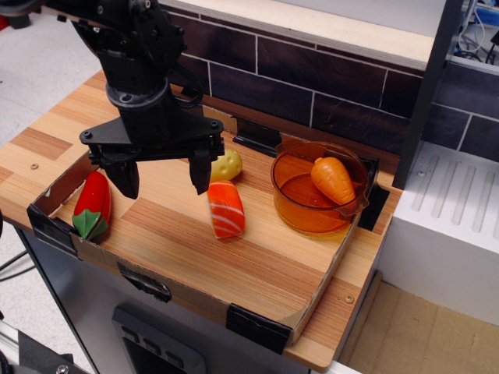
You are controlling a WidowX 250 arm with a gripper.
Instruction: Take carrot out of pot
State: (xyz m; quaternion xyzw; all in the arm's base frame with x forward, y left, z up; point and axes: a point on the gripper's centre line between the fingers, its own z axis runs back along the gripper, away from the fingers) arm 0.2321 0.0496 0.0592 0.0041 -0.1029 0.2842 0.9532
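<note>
Nearest you, the wooden tray [257,273] is walled to keep the toys corralled. Your gripper [165,178] hangs spread and empty, well left of the pot [300,210], where the carrot [334,179] leans on the rim.

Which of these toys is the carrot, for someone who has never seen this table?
Look at the right end of the wooden table, where a see-through orange pot stands. The carrot leans inside against the pot's right wall. It is plain, glossy orange and tapers to a point, unlike the white-striped salmon piece lying on the table.
</note>
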